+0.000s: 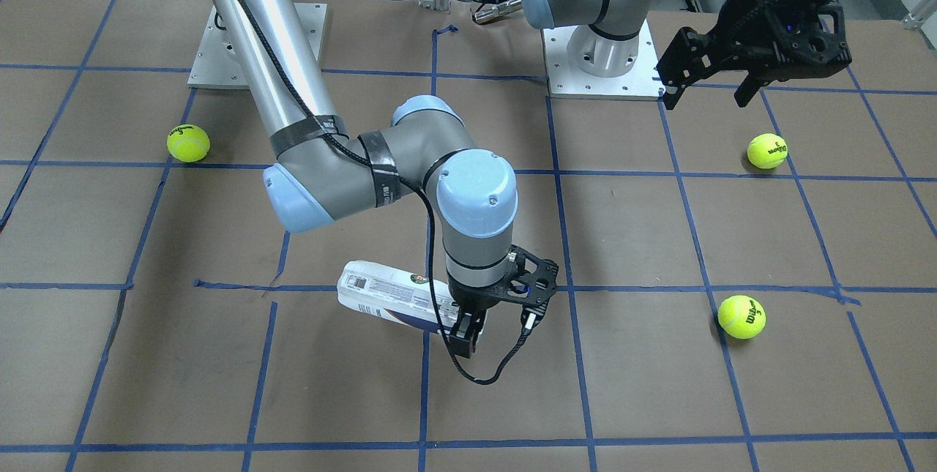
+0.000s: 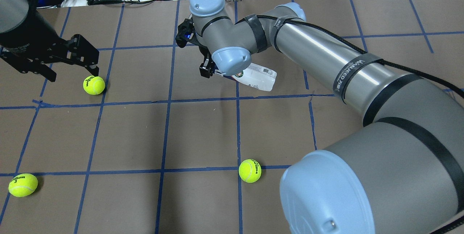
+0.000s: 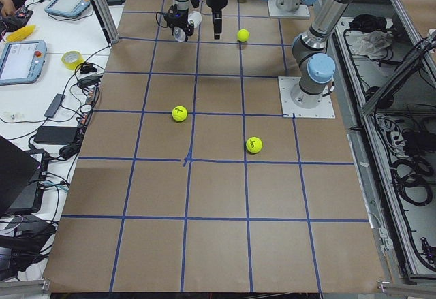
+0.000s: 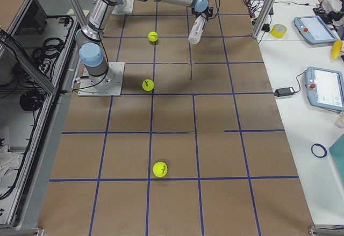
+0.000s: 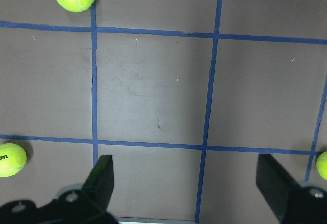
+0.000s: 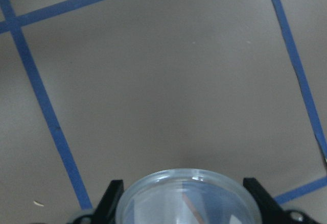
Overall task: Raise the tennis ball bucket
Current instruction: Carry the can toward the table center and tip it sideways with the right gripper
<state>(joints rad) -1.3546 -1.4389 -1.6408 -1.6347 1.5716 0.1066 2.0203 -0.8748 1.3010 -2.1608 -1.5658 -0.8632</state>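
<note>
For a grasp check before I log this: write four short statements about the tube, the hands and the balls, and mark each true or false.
1. The right hand grips the tube near one end. True.
2. The left hand is shut on a ball. False: it is open and empty, with bare table under it.
3. The tube stands upright on the table. False: it is held on its side, sticking out from the right hand.
4. Balls lie loose on the table, apart from the tube. True.
</note>
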